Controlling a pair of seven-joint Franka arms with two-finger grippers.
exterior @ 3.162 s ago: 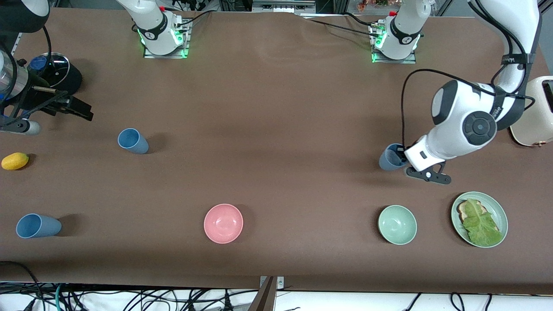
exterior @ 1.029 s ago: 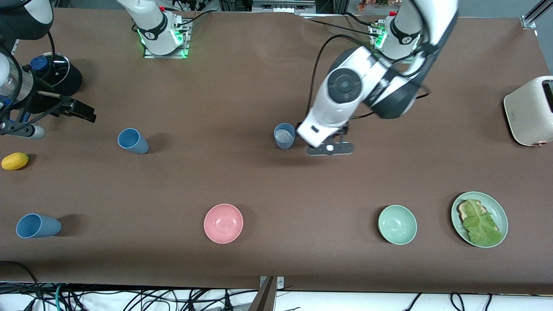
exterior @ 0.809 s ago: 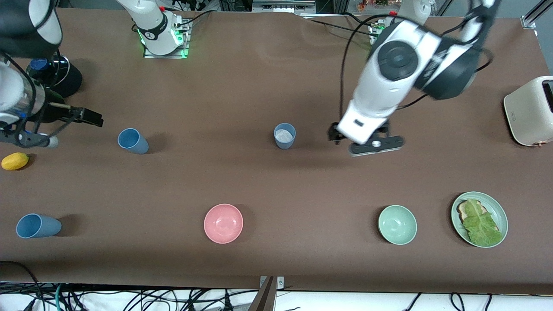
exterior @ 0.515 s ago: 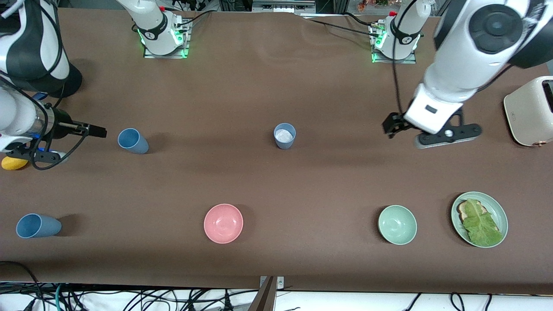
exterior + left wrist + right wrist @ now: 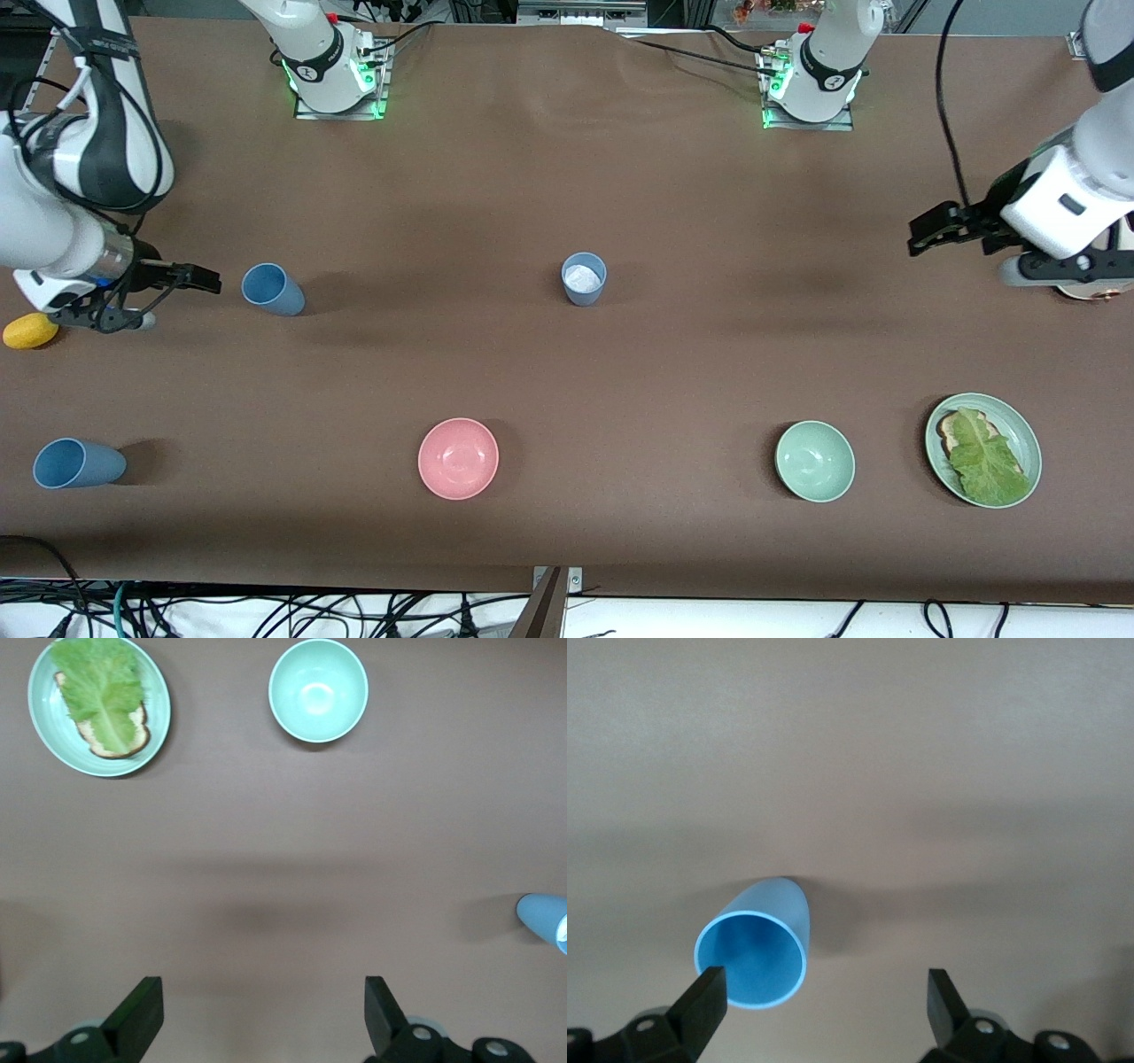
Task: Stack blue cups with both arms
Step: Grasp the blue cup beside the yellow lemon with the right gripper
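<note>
Right hand (image 5: 202,280) open beside sky-blue cup (image 5: 272,290), left hand (image 5: 930,232) open

No legible text, label, brand or number appears on any item. Small marks on the arm bases cannot be read.

The pale grey-blue cup (image 5: 549,920) is cut off by the edge of the left wrist view, only part of its wall showing. In the front view the toaster (image 5: 1123,285) is mostly hidden by the left arm (image 5: 1067,199) and clipped by the frame. The lemon (image 5: 27,330) is partly covered by the right arm's wrist (image 5: 53,266). What lies under the lettuce (image 5: 985,461) on the green plate (image 5: 1028,434) is mostly covered.
</note>
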